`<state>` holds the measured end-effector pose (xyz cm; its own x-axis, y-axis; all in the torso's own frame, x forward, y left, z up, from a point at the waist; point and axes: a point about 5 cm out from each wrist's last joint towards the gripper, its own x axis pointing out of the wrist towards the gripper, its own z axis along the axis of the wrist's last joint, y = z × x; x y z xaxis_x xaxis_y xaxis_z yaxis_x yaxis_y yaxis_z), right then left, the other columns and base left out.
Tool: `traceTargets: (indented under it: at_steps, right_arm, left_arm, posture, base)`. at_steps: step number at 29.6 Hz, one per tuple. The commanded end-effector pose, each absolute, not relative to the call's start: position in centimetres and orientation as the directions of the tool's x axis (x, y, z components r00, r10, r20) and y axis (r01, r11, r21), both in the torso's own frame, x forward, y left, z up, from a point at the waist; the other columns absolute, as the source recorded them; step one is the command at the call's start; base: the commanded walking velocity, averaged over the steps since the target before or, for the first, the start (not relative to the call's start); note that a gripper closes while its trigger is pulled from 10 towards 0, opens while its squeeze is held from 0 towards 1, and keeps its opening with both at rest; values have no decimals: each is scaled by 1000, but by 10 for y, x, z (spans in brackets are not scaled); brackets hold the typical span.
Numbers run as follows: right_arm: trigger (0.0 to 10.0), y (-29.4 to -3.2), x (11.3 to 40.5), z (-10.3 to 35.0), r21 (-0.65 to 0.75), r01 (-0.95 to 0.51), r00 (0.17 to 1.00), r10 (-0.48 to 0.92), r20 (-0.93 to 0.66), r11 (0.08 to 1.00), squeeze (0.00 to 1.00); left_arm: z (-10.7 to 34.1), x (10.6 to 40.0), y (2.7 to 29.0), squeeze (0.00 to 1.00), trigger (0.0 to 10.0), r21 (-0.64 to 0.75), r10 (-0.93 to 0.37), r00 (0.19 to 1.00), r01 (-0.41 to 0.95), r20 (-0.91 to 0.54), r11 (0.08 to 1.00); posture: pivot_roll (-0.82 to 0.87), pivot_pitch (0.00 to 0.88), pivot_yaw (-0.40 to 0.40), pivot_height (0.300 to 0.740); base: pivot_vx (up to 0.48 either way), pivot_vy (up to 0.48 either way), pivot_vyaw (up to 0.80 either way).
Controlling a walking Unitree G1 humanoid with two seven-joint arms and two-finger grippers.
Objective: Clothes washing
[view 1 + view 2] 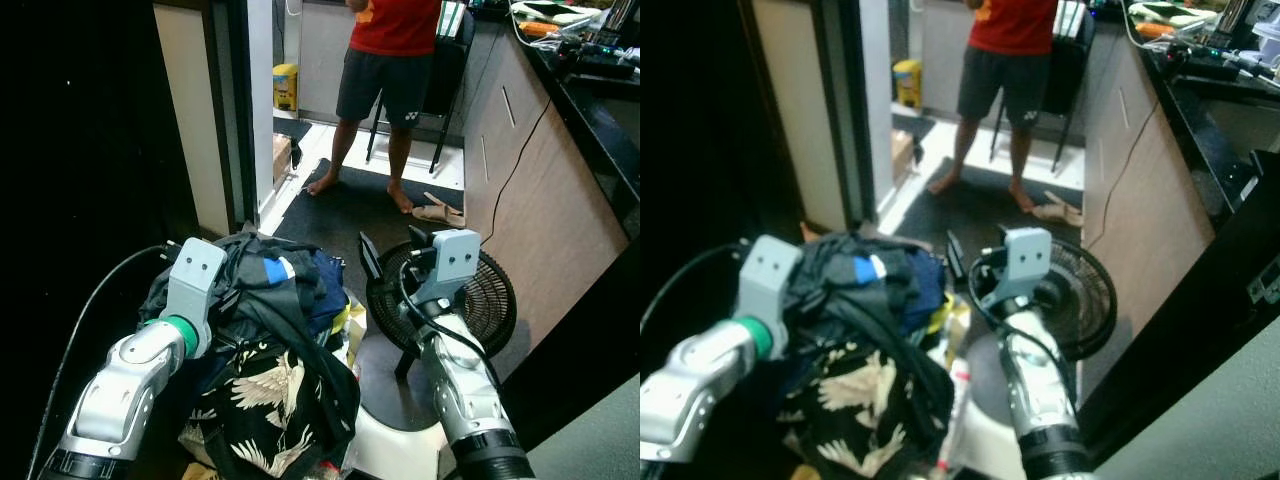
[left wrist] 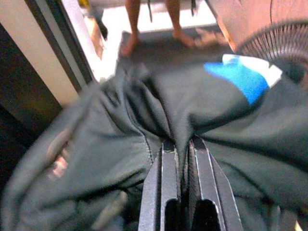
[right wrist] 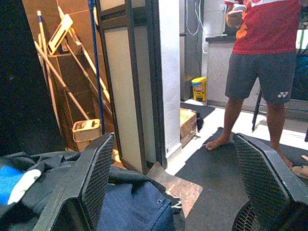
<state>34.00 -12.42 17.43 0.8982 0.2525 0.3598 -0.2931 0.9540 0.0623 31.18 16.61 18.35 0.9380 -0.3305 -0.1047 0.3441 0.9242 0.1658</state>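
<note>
Jaws of left gripper point(image 2: 183, 154) pinch dark-grey garment point(image 2: 159, 110) fold between them, right gripper point(image 3: 178, 187) spread empty beside pile; lift slow so pinch holds.

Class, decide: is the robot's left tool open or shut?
Shut on the dark grey garment: the left tool has both fingers pressed together with a fold of cloth between them.

Left gripper point(image 2: 182, 159) sits at 9 o'clock, fingers pinched together on dark cloth point(image 2: 144, 110). Right gripper point(image 3: 178, 187) reaches toward 12 o'clock, fingers spread wide.
</note>
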Motion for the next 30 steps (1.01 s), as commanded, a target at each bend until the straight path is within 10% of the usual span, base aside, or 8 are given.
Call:
traceTargets:
  at_steps: [1,6,7,18,30]
  right_arm:
    - [10000,-124,340,181,74,-291,895,244,375,954,0]
    - [10000,-123,342,192,77,-294,881,239,409,953,0]
    - [10000,-122,342,202,82,-298,868,234,438,951,0]
    - [10000,-122,342,241,88,-311,807,214,551,946,0]
    - [10000,-135,340,244,105,-272,816,172,553,957,0]
  left_arm:
    - [228,314,159,0,0,220,-325,939,294,118,930]
    - [263,314,150,0,0,228,-314,906,254,284,940]
    - [282,315,147,0,10000,235,-298,881,222,367,946]
    - [382,295,124,0,10000,110,-289,640,305,712,946]
    - [329,296,130,0,10000,30,-296,779,337,553,941]
  posture:
    - [27,39,0,740]
    - [27,39,0,740]
    - [29,35,-3,740]
    - [21,16,4,740]
    - [31,6,-5,740]
  base:
    - [0,0,0]
    - [0,0,0]
    - [0,0,0]
    - [0,0,0]
    - [0,0,-162]
